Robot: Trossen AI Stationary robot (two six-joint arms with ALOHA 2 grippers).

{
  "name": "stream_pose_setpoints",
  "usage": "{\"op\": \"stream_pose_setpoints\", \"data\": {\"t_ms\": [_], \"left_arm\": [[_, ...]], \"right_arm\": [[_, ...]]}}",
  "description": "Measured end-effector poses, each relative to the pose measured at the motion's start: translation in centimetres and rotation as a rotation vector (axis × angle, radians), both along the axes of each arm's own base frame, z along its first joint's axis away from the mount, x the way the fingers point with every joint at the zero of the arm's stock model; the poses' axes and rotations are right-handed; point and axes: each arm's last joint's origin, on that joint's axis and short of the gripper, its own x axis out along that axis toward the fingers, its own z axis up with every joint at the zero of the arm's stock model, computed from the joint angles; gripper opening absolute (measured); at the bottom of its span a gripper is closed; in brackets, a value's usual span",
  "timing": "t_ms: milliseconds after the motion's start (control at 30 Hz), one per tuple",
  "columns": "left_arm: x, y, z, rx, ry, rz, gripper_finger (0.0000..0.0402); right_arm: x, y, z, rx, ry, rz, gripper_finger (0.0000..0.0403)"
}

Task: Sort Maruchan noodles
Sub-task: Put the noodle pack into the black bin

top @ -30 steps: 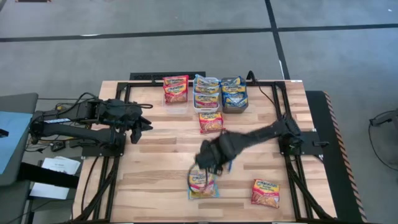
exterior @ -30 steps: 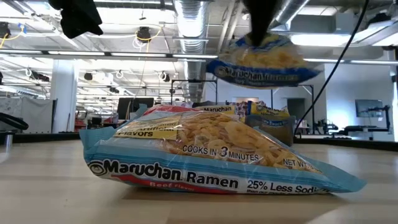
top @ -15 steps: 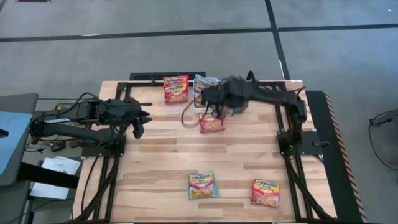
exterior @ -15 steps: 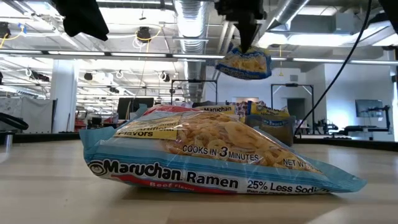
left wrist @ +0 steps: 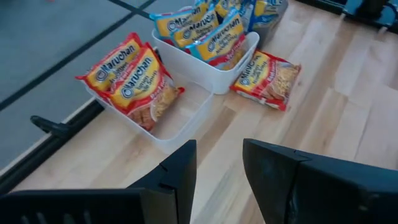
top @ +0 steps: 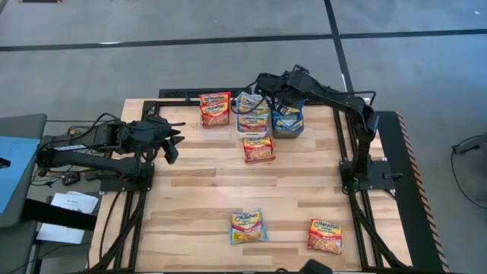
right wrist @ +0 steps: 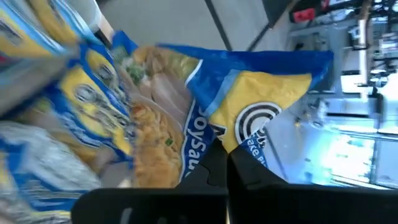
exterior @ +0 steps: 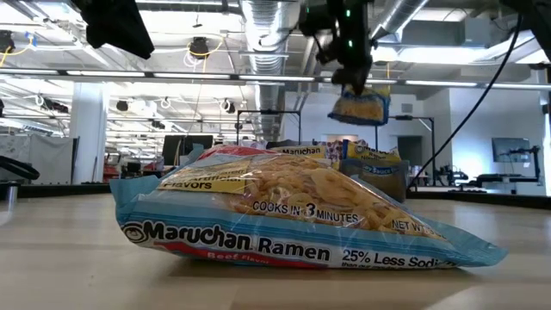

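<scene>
The right gripper sits over the far bins, but from above its fingertips blur into the dark arm. In its wrist view the blue packet fills the picture, rising above the fingertips and running off the edge; the packets behind it are smeared. Down low, the near packet blocks most of the table, its flavour line half tucked under. The left gripper is cut off by the upper edge.

Three bins stood side by side at the table's far edge, packets in each. One packet lay just before the middle bin. Two more lay near the front edge.
</scene>
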Motion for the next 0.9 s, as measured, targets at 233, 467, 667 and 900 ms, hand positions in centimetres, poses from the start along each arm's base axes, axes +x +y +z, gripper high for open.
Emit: {"op": "stream_pose_setpoints", "data": {"t_ms": [233, 467, 667, 900], "left_arm": [[0.0, 0.1, 0.0, 0.013, -0.004, 0.029, 0.0116], [-0.1, 0.4, 0.0, 0.018, -0.005, 0.066, 0.0116], [-0.2, 1.0, 0.0, 0.018, -0.005, 0.114, 0.0116], [-0.4, 1.6, 0.0, 0.023, -0.001, 0.157, 0.0116]], "right_arm": [[0.0, -1.9, -5.5, 0.028, 0.144, 0.067, 0.0004], [-0.2, -1.9, -9.2, 0.066, 0.225, 0.139, 0.0004], [0.2, -0.6, -10.4, 0.138, 0.227, 0.195, 0.0004], [0.7, 0.9, -10.3, 0.141, 0.229, 0.237, 0.0004]]}}
